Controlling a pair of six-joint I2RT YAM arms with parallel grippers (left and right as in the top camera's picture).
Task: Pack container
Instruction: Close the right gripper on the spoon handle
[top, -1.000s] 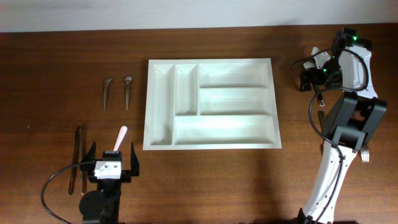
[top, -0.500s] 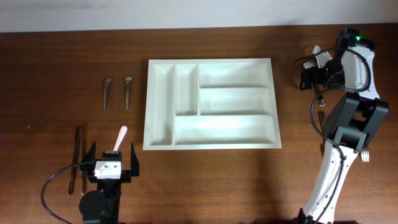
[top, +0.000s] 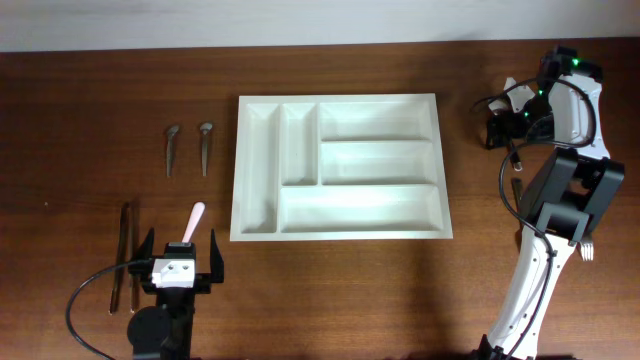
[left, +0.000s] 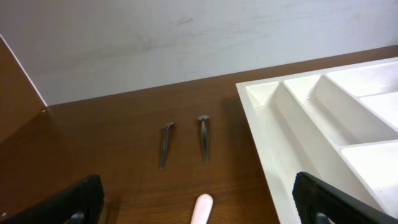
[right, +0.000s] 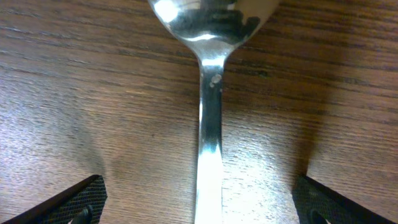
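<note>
The container (top: 236, 170) is a white compartment tray lying mid-table, nothing in it; its far left corner (left: 264, 134) shows in the left wrist view. My left gripper (top: 180, 262) is raised at the front left, open. A pink utensil handle (top: 194, 218) (left: 203, 205) lies on the wood between and just ahead of its fingers. My right gripper (top: 503, 130) hangs over the table right of the tray, open. A metal spoon (right: 210, 124) lies flat directly under it, the handle running midway between the fingers (right: 74, 199), untouched.
Two small metal utensils (top: 171, 150) (top: 205, 147) lie left of the tray, seen also as utensils (left: 165, 143) (left: 204, 138). Dark long utensils (top: 122, 255) lie beside the left arm. A dark handle (top: 516, 186) and fork tines (top: 588, 250) show by the right arm.
The right wrist has shifted slightly near the table's right rear. The left arm and the utensils have not moved.
</note>
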